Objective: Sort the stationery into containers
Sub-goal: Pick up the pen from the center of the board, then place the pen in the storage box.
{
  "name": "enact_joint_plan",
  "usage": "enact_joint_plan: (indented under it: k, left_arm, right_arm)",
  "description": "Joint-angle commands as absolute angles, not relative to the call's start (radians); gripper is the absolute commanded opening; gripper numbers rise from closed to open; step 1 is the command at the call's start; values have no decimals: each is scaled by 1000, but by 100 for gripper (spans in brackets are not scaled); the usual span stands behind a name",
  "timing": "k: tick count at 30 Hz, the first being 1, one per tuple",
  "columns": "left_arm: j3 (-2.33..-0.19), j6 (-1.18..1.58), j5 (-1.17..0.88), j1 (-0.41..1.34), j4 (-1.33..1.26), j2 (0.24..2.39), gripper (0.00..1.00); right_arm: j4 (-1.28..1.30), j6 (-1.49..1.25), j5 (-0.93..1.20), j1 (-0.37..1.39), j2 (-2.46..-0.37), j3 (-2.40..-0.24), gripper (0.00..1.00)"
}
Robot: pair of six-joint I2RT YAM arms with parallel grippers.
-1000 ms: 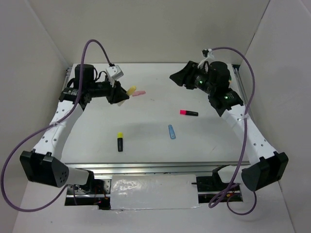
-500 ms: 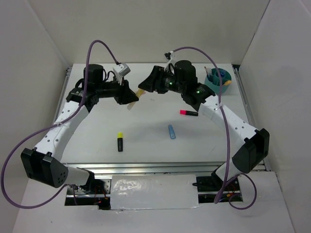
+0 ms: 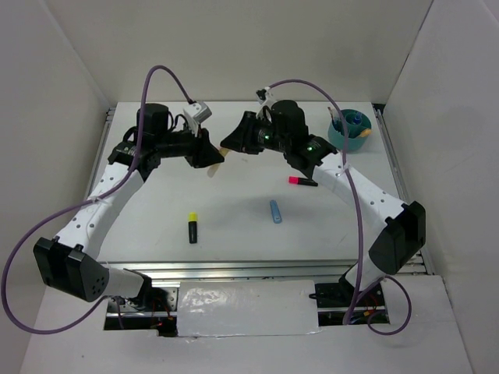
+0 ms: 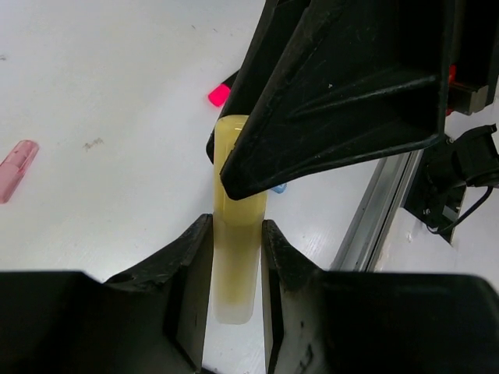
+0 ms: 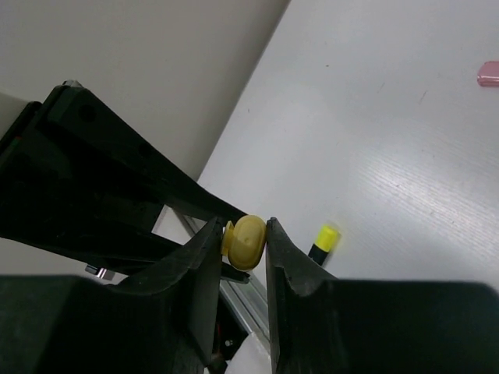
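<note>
Stationery point(image 3: 303, 181) is partly sorted: some stands in the cup point(image 3: 340, 143), four pieces lie on the worktop point(image 3: 234, 195), and left pincer point(image 4: 234, 234) and right pincer point(image 5: 243, 234) both pinch a yellow marker point(image 4: 236, 284) (hand-over, likely).

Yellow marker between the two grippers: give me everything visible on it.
The yellow marker is a short, pale yellow barrel of translucent-looking plastic with a rounded, brighter yellow end. It is held clear of the table, spanning the two grippers. The left gripper clamps the barrel, and the right gripper has its fingers closed against the rounded end. One right finger hides part of it. No print shows.
</note>
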State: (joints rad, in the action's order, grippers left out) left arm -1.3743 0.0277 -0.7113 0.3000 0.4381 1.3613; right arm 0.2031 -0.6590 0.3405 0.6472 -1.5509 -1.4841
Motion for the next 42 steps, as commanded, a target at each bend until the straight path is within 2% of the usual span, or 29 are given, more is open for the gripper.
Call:
enact_joint_plan:
  k: [1,2,4,5,9,14,17,21,27,42]
  left_arm:
    - [-1374,38,-698,302,385,1335,23]
    - [-1367,43,-690,302,387,1333,47]
    - [-1361,32,-672,304,394,1330,78]
    - [-1348,19,-661,302,397,1321,99]
    - [-1266,91,-471,302,302,1276,99]
    - [-1236,12,-443,299,305,1269,99]
    - [-1273,-132,-364,299,417,1266,99]
    - [-1279,-224,-379,298,489,1270,99]
    - [-1147,-127,-373,305,364,1212,99]
    - [-1170,-169,-361,307,410,1244,99]
  right_arm:
    - [186,-658,353,624,-1534,-1490,3]
    - [192,-654,354,611,-1529,-1488,0]
    - [201,-640,353,548,-1500,-1479,0]
    - [204,-634,351,490,-1473,-1470,0]
    - [213,-516,275,309,-1375,-1356,0]
    - [72,-258,40,89,-1286,-1204,0]
    - [5,-143,8,-91,-1325,-1216,0]
    - [-35,-144,-18,-187,-1463,-1319,0]
    - [-48,-140,-90,-187,-1620,-1445,0]
    - [-69,-158,-182,-158,-1796,-1531,0]
